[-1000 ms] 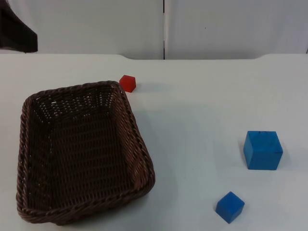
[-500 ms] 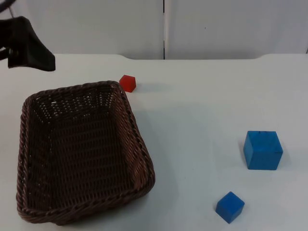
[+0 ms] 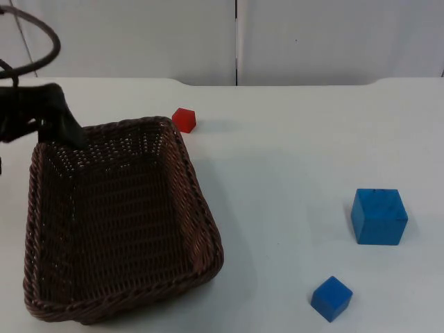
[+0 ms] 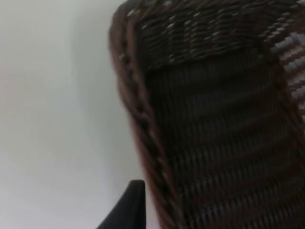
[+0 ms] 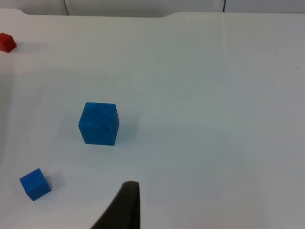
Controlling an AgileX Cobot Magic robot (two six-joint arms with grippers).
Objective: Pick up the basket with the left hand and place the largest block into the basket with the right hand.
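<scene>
A dark brown wicker basket (image 3: 199, 198) stands on the white table at the left, with nothing in it. My left gripper (image 3: 64, 126) hovers at the basket's far left corner, just over the rim. The left wrist view looks down on that rim (image 4: 138, 107), close up. The largest block, a big blue cube (image 3: 378, 216), rests on the table at the right, far from the basket. It also appears in the right wrist view (image 5: 98, 123), some way ahead of my right gripper (image 5: 125, 207), which waits above the table.
A small blue cube (image 3: 331, 298) lies near the front edge, below the big one, and is seen again from the right wrist (image 5: 35, 184). A small red cube (image 3: 184, 119) sits just behind the basket's far right corner. The grey partition wall closes the back.
The left arm has come in from the upper left corner and dropped down and right to the basket's far left corner. Basket and blocks have not moved.
</scene>
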